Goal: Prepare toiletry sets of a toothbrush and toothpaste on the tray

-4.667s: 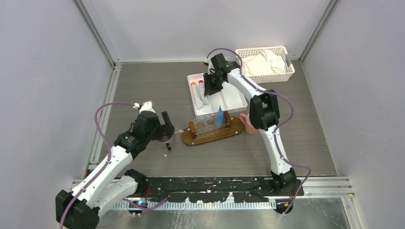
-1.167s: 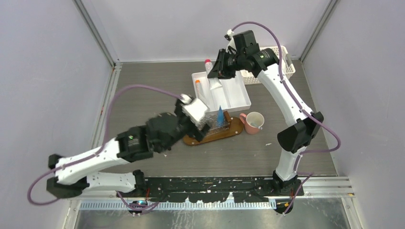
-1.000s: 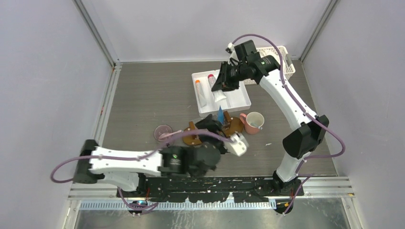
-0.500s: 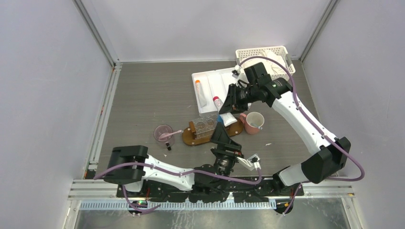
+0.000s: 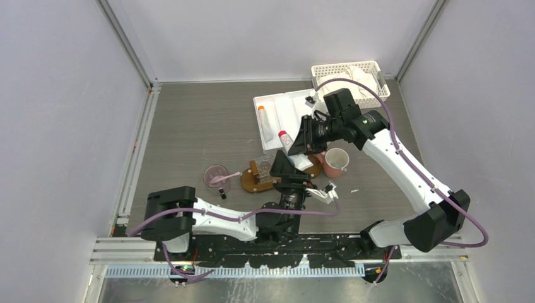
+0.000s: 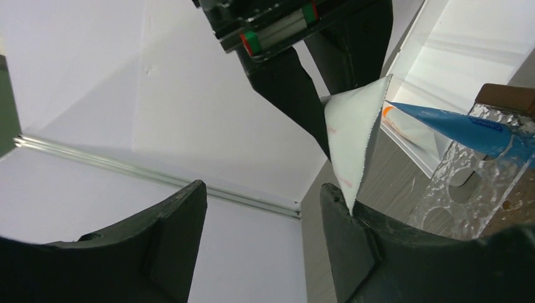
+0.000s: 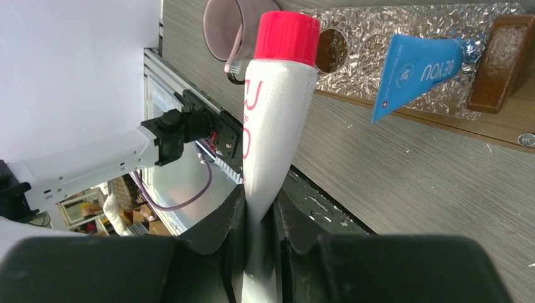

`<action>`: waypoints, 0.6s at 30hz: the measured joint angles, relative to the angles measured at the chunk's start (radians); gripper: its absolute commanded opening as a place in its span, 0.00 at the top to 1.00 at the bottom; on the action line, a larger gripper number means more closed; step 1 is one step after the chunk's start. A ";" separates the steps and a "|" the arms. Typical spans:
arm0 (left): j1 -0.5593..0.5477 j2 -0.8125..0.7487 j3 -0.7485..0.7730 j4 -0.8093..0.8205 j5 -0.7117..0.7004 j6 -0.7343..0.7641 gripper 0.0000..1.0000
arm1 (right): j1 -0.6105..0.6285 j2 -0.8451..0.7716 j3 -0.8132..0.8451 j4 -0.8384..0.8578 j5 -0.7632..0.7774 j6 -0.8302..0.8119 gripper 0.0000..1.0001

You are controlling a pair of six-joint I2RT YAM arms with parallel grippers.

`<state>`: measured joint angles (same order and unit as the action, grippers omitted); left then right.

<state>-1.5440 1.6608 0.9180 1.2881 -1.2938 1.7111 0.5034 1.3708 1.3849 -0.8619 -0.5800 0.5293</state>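
Right tool (image 7: pixel 258 211) is clamped on the white toothpaste tube (image 7: pixel 277 107), fingers pinching the lower body, red cap pointing away from the wrist. The right wrist view puts the cap over the clear holder (image 7: pixel 372 35), near one of its holes. The blue toothpaste tube (image 7: pixel 413 72) stands in that holder, and the left arm covers that spot in the top view. The top view gives the wider placement: the white tube is held in the air above the wooden tray (image 5: pixel 247 183), not resting on it.

Left tool (image 6: pixel 262 202) is open, nothing between the fingers. The left wrist view (looking about level from well above the table) shows the white tube's crimped tail just beside one left finger; contact or not, can't tell.

Top view: pink toothbrush (image 5: pixel 228 177) stands in the purple cup (image 5: pixel 214 175) on the table (image 5: pixel 189 126), left of the wooden tray. An orange-capped tube (image 5: pixel 265 123) lies in the white tray (image 5: pixel 296 104).
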 measured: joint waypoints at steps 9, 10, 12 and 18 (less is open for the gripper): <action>0.048 -0.068 0.000 -0.332 0.014 -0.375 0.56 | 0.021 -0.030 0.001 0.029 -0.028 0.035 0.90; 0.055 -0.099 0.000 -0.406 0.021 -0.431 0.59 | 0.024 -0.030 0.003 0.038 -0.033 0.043 0.90; 0.068 -0.155 0.000 -0.510 0.030 -0.517 0.72 | 0.025 -0.030 0.008 0.055 -0.040 0.056 0.90; 0.146 -0.287 0.150 -0.946 0.063 -0.832 0.80 | 0.029 -0.015 0.009 0.084 -0.072 0.095 0.92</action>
<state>-1.3979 1.3735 1.0676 0.3424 -1.2308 0.8787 0.5320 1.3560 1.3937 -0.7784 -0.6521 0.6239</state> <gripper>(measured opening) 0.225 0.235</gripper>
